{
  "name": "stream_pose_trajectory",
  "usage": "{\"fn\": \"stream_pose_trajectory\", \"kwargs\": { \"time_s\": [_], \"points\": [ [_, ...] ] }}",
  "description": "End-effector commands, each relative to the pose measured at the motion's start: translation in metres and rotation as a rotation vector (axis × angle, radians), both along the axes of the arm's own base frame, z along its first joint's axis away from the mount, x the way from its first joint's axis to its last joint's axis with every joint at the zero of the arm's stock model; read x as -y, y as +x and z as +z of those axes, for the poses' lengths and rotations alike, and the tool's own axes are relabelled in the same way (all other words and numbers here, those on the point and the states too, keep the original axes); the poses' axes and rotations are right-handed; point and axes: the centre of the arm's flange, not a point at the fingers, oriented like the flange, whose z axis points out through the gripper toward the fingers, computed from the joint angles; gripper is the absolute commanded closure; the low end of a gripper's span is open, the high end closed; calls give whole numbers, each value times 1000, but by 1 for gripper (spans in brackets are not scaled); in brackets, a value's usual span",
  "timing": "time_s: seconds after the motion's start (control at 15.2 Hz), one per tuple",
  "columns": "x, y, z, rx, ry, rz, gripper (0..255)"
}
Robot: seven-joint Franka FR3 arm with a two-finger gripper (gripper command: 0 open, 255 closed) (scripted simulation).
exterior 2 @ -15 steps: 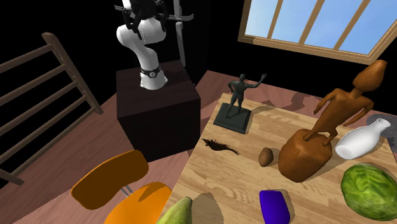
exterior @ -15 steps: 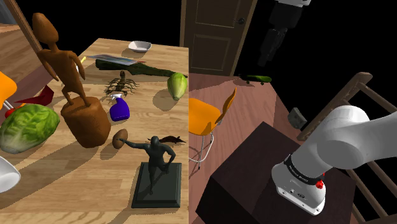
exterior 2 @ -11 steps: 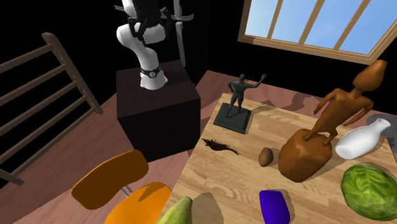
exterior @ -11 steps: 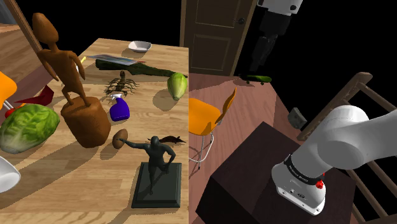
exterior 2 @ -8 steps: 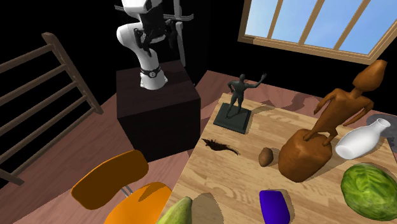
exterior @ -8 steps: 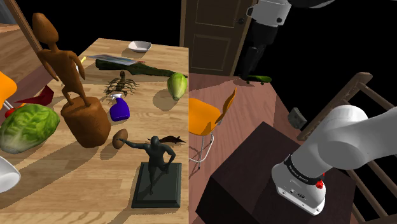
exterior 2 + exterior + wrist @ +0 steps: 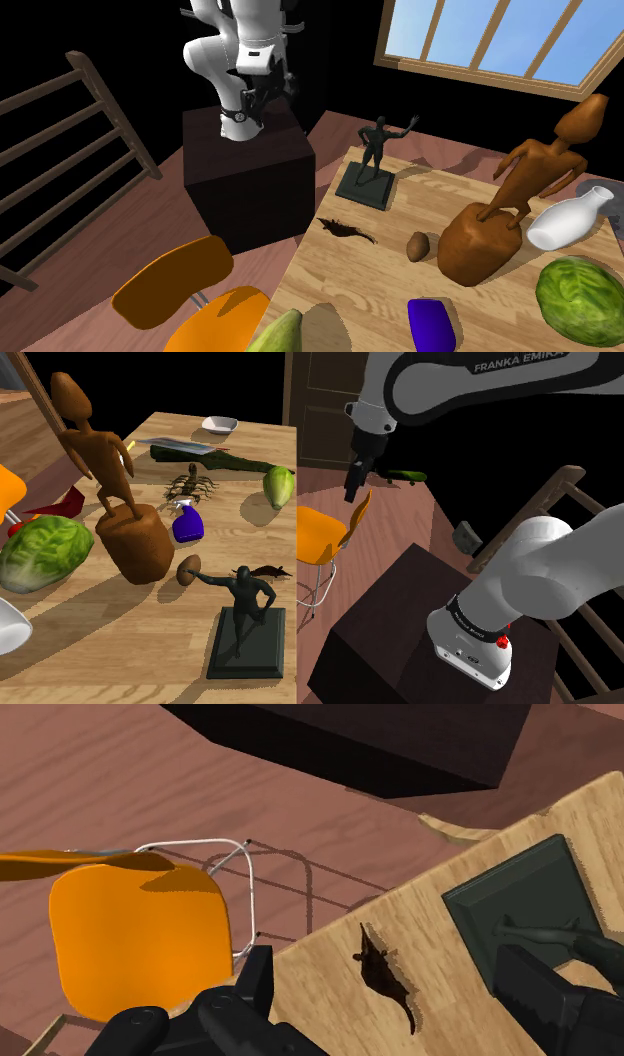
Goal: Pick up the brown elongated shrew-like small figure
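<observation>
While aimed down at small dark-brown elongated shrew-like figure (image 7: 385, 976) by light wooden table (image 7: 440, 954) edge, held all-black two-finger gripper (image 7: 352, 483) wide open (nothing between jaws), ready to straddle it.

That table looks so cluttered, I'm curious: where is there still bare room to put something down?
The biggest bare patch of table lies between the lettuce, wooden figure and dark statue. A smaller one sits between the spray bottle, green fruit and shrew. It is crowded around the scorpion and green bottle.
</observation>
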Motion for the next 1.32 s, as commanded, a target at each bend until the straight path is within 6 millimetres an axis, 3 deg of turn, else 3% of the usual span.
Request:
{"fn": "stream_pose_trajectory", "kwargs": {
  "time_s": [0.0,1.25],
  "points": [
    [-11,11,-23,6,-9,29,0],
    [-114,113,-231,39,-94,296,0]
  ]
}}
